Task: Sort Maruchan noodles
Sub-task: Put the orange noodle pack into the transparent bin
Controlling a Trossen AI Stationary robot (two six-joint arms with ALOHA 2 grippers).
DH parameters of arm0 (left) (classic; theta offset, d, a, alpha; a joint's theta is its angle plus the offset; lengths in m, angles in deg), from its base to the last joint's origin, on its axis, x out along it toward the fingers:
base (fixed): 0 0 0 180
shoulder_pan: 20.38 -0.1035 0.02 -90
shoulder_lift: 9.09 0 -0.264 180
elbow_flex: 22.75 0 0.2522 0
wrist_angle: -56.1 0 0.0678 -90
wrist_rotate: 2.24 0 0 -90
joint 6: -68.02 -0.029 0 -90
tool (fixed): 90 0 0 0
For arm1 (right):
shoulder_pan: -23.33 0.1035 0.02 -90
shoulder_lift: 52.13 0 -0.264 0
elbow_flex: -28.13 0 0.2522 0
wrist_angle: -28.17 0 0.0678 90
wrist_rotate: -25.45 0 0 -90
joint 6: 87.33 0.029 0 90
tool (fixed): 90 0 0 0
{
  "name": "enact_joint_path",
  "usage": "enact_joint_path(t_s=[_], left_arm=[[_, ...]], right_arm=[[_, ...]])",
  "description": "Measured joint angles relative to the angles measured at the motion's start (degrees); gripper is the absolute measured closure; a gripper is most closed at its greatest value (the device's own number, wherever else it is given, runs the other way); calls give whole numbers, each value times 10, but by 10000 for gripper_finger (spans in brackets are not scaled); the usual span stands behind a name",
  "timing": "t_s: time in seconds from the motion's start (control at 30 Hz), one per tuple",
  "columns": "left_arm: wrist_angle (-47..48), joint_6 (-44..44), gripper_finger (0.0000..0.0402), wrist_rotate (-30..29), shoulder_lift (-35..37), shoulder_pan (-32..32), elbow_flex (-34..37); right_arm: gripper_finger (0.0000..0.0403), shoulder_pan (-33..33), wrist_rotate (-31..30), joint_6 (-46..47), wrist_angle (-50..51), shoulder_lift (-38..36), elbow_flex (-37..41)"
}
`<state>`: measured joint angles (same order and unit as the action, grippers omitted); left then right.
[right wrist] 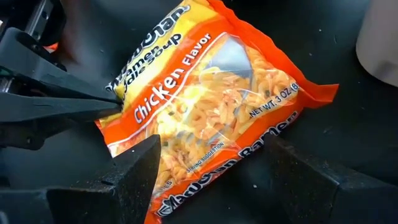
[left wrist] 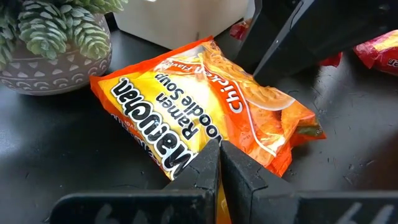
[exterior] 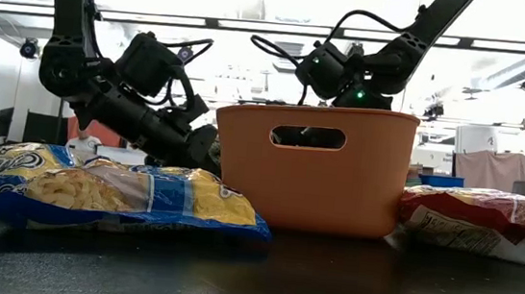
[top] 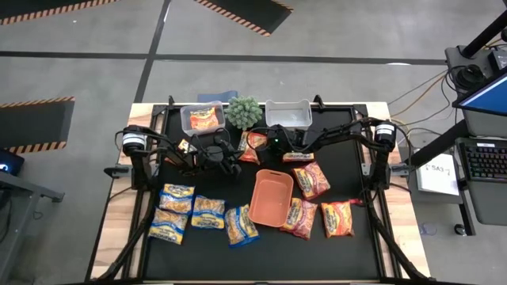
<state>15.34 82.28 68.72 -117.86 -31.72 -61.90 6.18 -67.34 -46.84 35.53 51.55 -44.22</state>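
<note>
Orange noodle packet (right wrist: 205, 106) lies between right tool's (right wrist: 214, 168) spread fingers.

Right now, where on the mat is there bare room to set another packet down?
Free: the front strip below the yellow-blue packets and orange tray, and the right edge beyond the red packets. Crowded: the middle back, where both arms meet over the orange chicken packet by the plant.
</note>
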Motion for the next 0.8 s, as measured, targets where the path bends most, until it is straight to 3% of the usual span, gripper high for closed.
enact_joint_path(t_s=[0.27, 0.5, 0.8], left_arm=[[-10, 12, 402, 20, 9, 1, 6], [4, -2, 402, 50, 63, 2, 20], [-5, -28, 402, -13, 91, -3, 43]], right_arm=[[129, 0, 1, 0, -13, 13, 0], [139, 0, 15, -5, -21, 12, 0], [149, 0, 18, -5, -21, 12, 0]])
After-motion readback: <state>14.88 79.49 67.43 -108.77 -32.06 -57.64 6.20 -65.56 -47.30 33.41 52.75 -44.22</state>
